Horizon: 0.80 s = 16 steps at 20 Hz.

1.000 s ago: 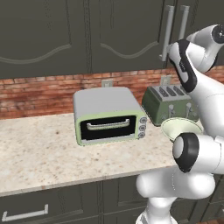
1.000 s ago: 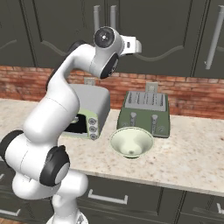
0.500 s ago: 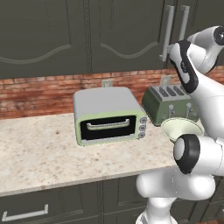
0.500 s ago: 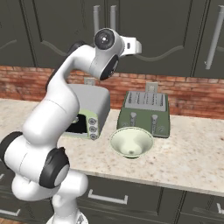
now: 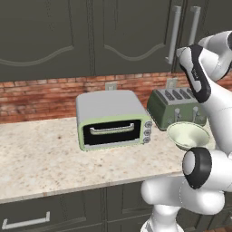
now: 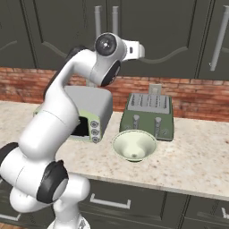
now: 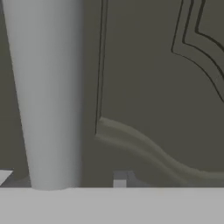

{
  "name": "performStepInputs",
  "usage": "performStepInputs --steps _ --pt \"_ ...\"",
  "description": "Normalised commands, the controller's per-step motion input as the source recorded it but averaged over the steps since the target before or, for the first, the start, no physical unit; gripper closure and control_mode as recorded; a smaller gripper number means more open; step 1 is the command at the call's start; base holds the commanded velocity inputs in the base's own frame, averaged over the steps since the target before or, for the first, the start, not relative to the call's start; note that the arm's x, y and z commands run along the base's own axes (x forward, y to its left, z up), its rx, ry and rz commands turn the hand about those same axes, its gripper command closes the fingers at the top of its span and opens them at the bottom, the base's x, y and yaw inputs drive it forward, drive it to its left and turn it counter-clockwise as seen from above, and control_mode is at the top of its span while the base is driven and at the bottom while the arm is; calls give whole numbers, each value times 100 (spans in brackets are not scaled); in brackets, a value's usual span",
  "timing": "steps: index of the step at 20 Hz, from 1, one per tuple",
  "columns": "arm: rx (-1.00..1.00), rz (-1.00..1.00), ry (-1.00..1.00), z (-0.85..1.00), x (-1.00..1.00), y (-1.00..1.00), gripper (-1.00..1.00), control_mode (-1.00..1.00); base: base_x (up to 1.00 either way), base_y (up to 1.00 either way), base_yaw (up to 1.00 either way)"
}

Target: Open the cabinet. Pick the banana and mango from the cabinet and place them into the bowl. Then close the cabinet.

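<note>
On the counter in front of the base sits the empty bowl (image 6: pixel 134 145), just before the toaster (image 6: pixel 148 115), with the toaster oven (image 5: pixel 113 118) to its left. Above, the cabinet (image 5: pixel 136 36) is just starting to open at its right door. Its right bar handle (image 7: pixel 46 94) looms against the hand; whether the gripper grasps it, I cannot tell. The handle looks rigid and smooth, the hinged door light; take the bar mid-length.

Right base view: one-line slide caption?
Arm raised to the barely open cabinet, hand at its bar handle; empty bowl waits on the counter before the toaster.
</note>
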Motion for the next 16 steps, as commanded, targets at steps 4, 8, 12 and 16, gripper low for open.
performStepInputs --steps 4,8,12,16 --pt "0 3 -10 0 -34 0 100 -100 0 0 0" --pt "0 3 -8 0 -26 0 100 -100 0 0 0" --pt "0 1 -5 9 -31 -7 100 -100 0 0 0" --pt "-1 0 -2 22 -23 -19 100 -100 0 0 0"
